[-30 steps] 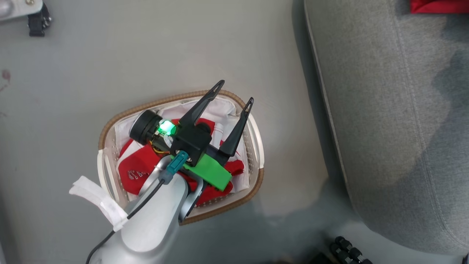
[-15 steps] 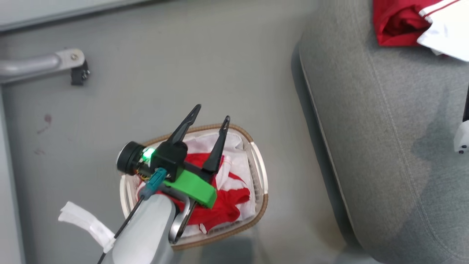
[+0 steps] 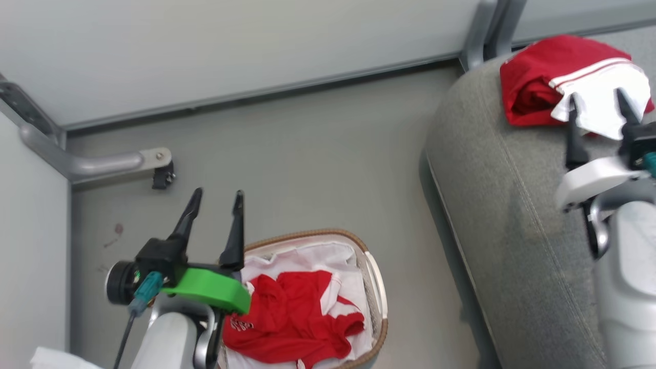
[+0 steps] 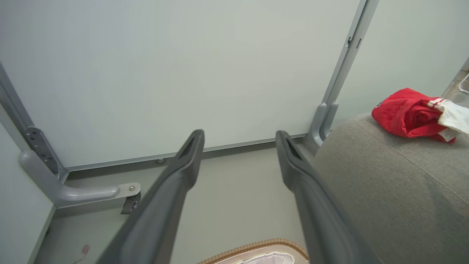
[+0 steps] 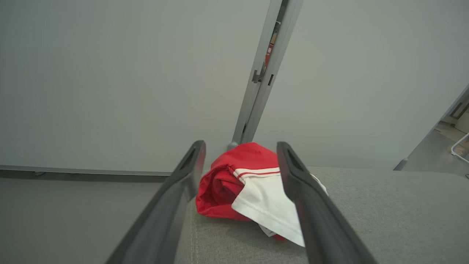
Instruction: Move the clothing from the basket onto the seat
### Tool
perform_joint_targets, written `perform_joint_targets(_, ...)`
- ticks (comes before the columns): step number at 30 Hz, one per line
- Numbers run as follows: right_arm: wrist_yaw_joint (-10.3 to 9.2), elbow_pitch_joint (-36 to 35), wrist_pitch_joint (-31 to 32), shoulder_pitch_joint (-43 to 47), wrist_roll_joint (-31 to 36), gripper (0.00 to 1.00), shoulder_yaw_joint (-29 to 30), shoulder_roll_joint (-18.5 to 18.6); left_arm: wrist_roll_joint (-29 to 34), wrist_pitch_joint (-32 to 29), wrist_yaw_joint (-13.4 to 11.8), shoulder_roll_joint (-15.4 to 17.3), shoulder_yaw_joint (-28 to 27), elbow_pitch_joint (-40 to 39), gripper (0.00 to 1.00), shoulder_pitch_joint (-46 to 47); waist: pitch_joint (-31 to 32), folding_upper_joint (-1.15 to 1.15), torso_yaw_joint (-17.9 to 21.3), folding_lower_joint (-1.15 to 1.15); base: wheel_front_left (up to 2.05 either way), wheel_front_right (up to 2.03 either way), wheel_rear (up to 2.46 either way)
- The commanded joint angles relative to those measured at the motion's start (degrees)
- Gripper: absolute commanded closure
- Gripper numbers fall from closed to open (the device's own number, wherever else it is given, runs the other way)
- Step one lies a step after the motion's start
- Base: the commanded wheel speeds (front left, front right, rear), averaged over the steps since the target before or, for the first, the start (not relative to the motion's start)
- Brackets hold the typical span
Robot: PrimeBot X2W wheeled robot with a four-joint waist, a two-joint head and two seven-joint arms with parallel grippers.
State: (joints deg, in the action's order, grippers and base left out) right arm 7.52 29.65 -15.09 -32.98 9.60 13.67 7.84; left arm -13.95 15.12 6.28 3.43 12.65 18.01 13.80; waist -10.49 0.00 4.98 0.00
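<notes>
A red jersey (image 3: 533,82) with a white striped sleeve lies crumpled at the far end of the grey seat (image 3: 512,230). My right gripper (image 3: 597,97) stands open just short of it, nothing between its fingers. In the right wrist view the jersey (image 5: 227,183) rests on the seat (image 5: 366,220) beyond my open right gripper (image 5: 241,146). A second red garment (image 3: 292,318) lies in the cream basket (image 3: 376,287) on the floor. My left gripper (image 3: 216,197) is open and empty beside the basket's left edge. In the left wrist view, my left gripper (image 4: 239,135) points at the wall, with the basket rim (image 4: 256,245) below.
A white cloth liner (image 3: 307,253) lines the basket. A grey metal bracket (image 3: 128,161) with a dark foot juts from the left wall over the floor. A grey post (image 3: 482,31) stands at the wall behind the seat's far end.
The head camera has tilted up toward the wall. My left gripper has left the space over the basket and stands at its left. My right gripper has come into view by the jersey.
</notes>
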Motion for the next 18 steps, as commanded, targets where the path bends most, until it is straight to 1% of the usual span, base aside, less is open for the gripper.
perform_joint_targets(1,-0.07,-0.45,-0.11,1.71,-0.71,0.0,-0.66,-0.75,-0.01,0.04,-0.25,0.03,-1.26,-0.13,0.0,-1.8,4.64,0.0,-2.43,0.0,0.0,0.0,0.0)
perform_joint_targets(8,-0.06,-2.51,-0.11,7.92,-4.91,0.0,-3.0,-4.24,0.41,0.05,-0.12,-0.29,-6.68,-0.16,0.0,-6.48,8.04,0.0,-4.68,0.0,0.0,0.0,0.0)
perform_joint_targets(12,-0.06,-2.8,-0.11,11.76,-6.95,0.0,-4.44,-4.78,0.17,0.05,0.13,-0.42,-8.45,0.15,0.0,-8.98,9.09,0.0,-5.52,0.0,0.0,0.0,0.0)
perform_joint_targets(18,-0.06,-2.64,-0.11,16.64,-13.0,0.0,-10.11,-4.78,-0.03,0.05,0.25,-0.53,-9.62,0.67,0.0,-12.1,9.69,0.0,-6.25,0.0,0.0,0.0,0.0)
